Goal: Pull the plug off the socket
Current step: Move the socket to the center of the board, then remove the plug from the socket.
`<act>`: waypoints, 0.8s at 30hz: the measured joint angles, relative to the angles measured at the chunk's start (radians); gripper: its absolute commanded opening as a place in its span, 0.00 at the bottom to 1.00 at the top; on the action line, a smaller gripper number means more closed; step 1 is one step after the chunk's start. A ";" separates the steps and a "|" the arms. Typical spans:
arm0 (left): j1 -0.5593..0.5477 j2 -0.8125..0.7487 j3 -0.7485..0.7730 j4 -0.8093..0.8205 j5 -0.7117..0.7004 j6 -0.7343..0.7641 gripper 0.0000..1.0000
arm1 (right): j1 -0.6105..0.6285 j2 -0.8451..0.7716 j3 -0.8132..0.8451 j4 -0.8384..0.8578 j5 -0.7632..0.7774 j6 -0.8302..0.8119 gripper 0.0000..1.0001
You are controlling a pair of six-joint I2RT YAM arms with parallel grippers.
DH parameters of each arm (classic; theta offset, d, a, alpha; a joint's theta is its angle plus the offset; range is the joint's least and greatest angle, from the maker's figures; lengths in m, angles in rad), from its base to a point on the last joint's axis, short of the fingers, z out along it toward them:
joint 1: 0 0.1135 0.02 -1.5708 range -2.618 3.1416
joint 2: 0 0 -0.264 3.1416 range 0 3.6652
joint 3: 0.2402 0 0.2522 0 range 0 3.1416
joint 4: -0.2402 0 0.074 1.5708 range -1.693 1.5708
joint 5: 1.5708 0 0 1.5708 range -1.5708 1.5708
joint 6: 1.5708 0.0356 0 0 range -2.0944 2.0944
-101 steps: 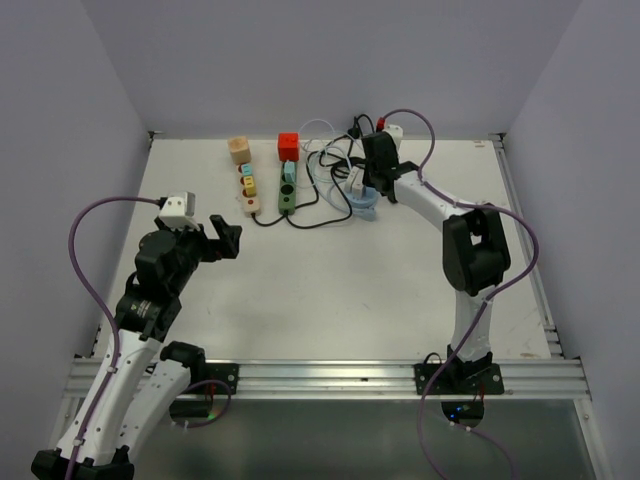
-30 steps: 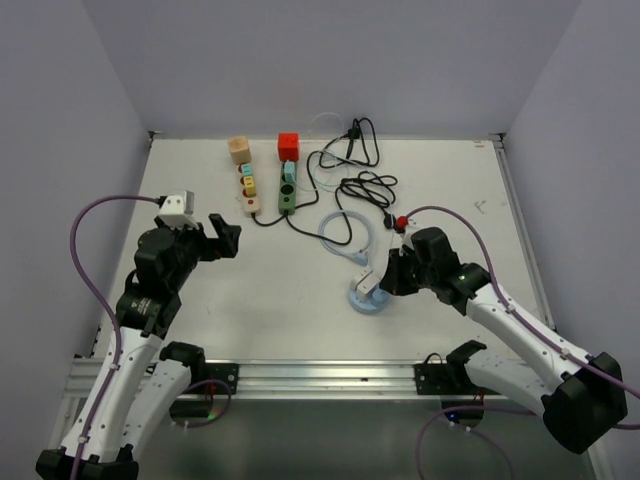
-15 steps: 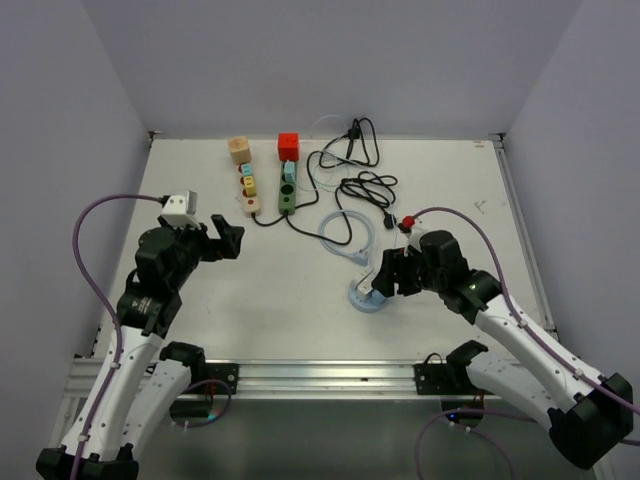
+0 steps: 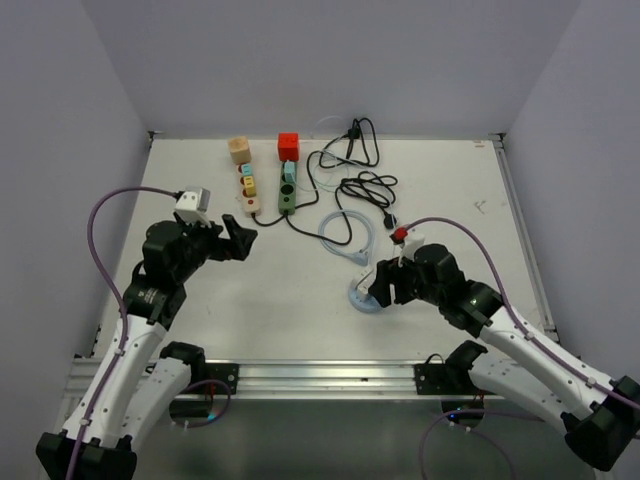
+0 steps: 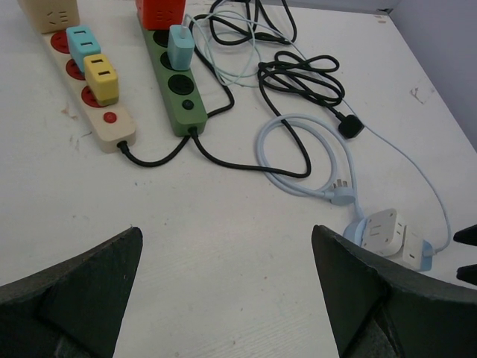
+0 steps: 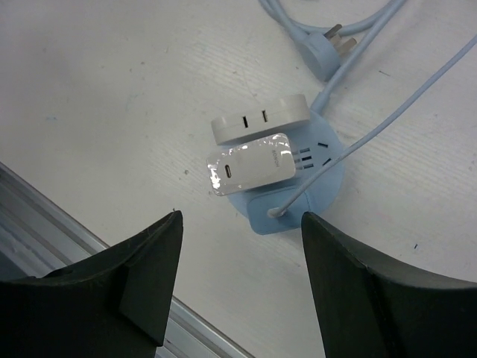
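A round blue socket (image 4: 362, 298) lies on the white table near the front, right of centre. It also shows in the right wrist view as the blue socket (image 6: 322, 170) and at the lower right of the left wrist view as the socket (image 5: 356, 230). A glossy white plug (image 6: 250, 165) lies loose on it, beside a flat white adapter (image 6: 258, 119). My right gripper (image 4: 386, 284) is open just right of the socket, its fingers (image 6: 127, 283) apart and touching nothing. My left gripper (image 4: 236, 238) is open over bare table, far to the left.
A green power strip (image 4: 287, 190) and a beige strip (image 4: 247, 192) with plugs lie at the back left, a red cube (image 4: 289, 146) behind them. Black cables (image 4: 366, 186) and a pale blue cord (image 4: 345, 236) coil behind the socket. The metal table rail (image 6: 45, 216) runs close by.
My right gripper has brought the socket to the front, opened and let go of it. The socket lies still on the table. My left arm has shifted a little to the right.
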 measured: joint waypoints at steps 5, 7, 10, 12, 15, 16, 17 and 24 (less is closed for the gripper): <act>-0.048 0.035 0.000 0.033 0.025 -0.024 1.00 | 0.097 0.035 -0.036 0.019 0.085 -0.016 0.70; -0.068 0.051 0.007 0.028 0.029 -0.022 1.00 | 0.108 0.051 -0.048 0.022 0.102 -0.017 0.70; -0.080 0.076 0.034 0.022 0.032 -0.017 1.00 | 0.121 0.092 -0.053 0.027 0.134 -0.023 0.70; -0.080 0.087 0.060 0.013 0.032 -0.009 0.99 | 0.128 0.122 -0.053 0.037 0.149 -0.026 0.70; -0.080 0.094 0.094 0.012 0.028 0.008 0.99 | 0.135 0.179 -0.050 0.054 0.168 -0.032 0.71; -0.080 0.096 0.102 0.012 0.025 0.014 0.99 | 0.136 0.196 -0.049 0.054 0.171 -0.034 0.71; -0.080 0.099 0.107 0.013 0.022 0.017 1.00 | 0.137 0.217 -0.048 0.056 0.175 -0.035 0.71; -0.080 0.108 0.109 0.012 -0.002 0.031 0.99 | 0.140 0.303 -0.032 0.101 0.199 -0.053 0.70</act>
